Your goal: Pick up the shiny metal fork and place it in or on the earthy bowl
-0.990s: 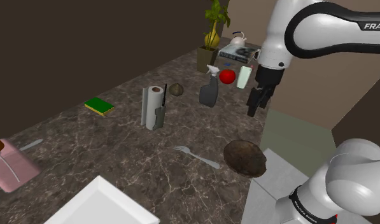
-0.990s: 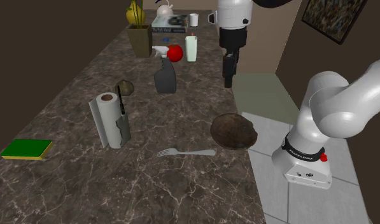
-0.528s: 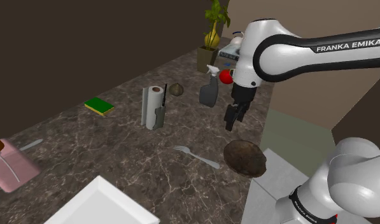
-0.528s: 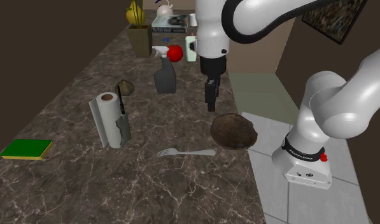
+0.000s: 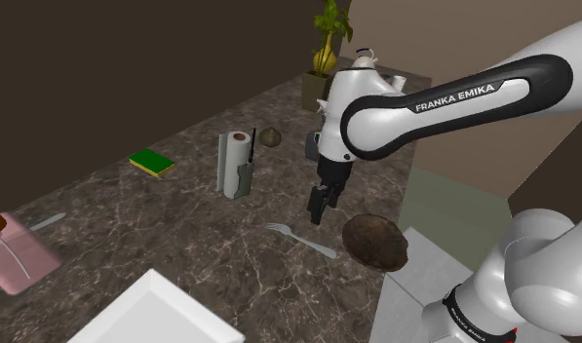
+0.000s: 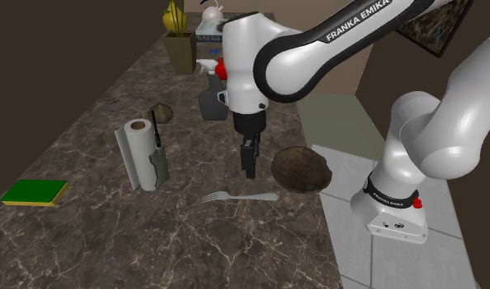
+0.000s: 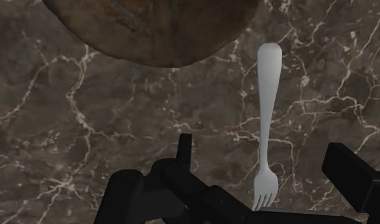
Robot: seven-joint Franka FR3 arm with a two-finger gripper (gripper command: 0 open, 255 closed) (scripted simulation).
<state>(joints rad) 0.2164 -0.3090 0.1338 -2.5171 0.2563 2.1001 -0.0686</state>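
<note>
Gripper (image 5: pixel 319 208), fingers apart, poised above fork (image 7: pixel 268 114); descent should centre the handle between them, clear of the bowl (image 7: pixel 150 28) beyond.

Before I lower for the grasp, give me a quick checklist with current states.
1. Gripper open: ok, fingers stand apart in the wrist view.
2. Fork lying free on the counter: ok, nothing touches it.
3. Fork lined up between the fingers: ok.
4. Gripper at grasp height: not ok, it hovers above the counter.
5. Bowl close to the fork's handle end: ok.
6. Bowl opening facing up: cannot tell.
</note>
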